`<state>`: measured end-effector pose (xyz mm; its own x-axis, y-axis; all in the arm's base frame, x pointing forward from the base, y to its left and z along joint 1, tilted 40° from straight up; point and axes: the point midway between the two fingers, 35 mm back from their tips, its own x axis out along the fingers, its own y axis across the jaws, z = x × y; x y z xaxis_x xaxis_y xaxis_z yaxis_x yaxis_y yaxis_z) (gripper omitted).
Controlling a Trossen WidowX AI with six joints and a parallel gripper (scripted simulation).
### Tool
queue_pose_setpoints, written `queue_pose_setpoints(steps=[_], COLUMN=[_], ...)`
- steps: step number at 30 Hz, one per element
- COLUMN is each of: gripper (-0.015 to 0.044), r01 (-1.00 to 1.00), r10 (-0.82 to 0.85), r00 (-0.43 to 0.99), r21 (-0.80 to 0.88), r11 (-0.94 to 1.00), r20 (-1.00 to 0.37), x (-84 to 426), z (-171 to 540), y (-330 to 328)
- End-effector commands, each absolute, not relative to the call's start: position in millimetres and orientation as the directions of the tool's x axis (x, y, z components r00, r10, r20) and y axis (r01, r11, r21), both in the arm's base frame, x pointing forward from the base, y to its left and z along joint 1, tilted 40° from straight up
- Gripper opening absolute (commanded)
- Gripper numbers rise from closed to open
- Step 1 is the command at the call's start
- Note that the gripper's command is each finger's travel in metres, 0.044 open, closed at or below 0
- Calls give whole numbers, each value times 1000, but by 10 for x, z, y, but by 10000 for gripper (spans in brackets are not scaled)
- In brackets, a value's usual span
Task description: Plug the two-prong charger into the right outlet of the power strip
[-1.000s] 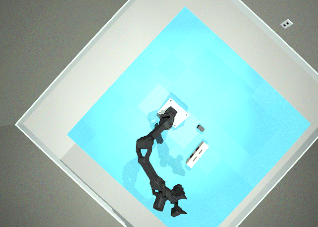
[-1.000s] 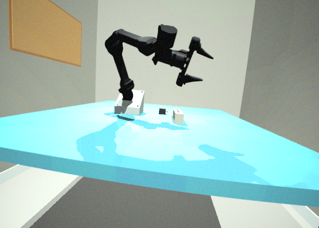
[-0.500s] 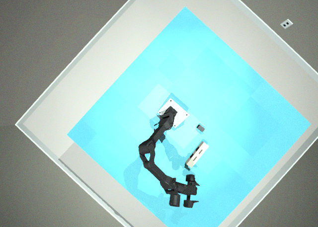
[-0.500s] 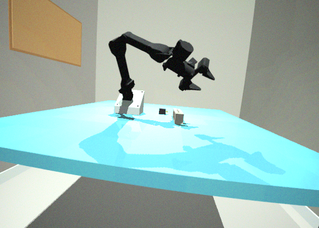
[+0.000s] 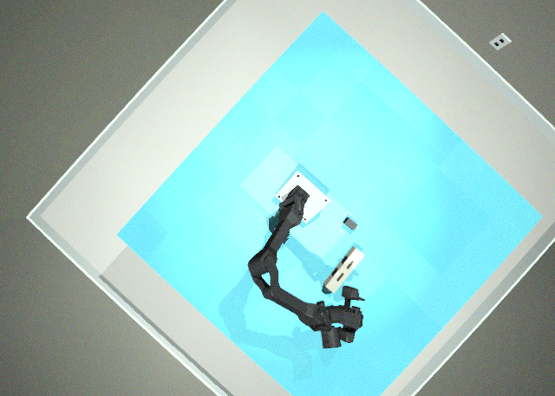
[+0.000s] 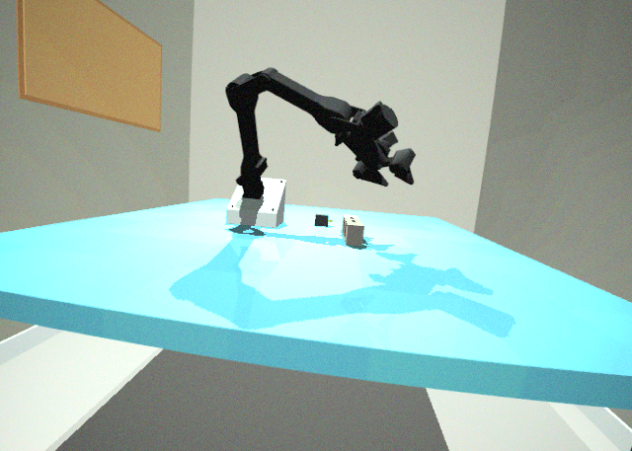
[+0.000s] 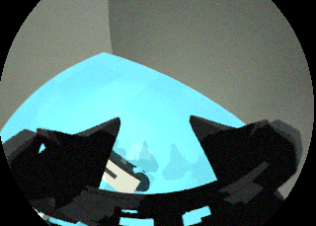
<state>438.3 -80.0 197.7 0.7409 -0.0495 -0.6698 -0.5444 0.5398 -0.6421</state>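
Two prongs make the small, likely light and rigid charger [image 5: 350, 223] best pinched by its body; it lies beside the strip [image 5: 344, 269], hand [image 6: 383, 174] wide open, empty, above.

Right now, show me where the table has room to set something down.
Most room: the far half of the table beyond the arm's base, and its right corner. It is crowded around the charger, the power strip and the open gripper above its near end.

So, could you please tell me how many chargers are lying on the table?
1: the small dark charger lies on the table, between the arm's white base and the power strip. None seems hidden.
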Motion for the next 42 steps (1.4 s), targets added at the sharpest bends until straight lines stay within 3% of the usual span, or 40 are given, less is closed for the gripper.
queue_pose_setpoints(steps=[1, 22, 42], gripper=[440, 440, 440], r01=[-557, -463, -256], r10=[-51, -114, -303], r00=[687, 370, 95], r21=[-570, -290, -318], r11=[604, 838, 913], r20=[-725, -922, -948], x=[4351, 3959, 3331], z=[1740, 701, 37], y=[-682, -42, 335])
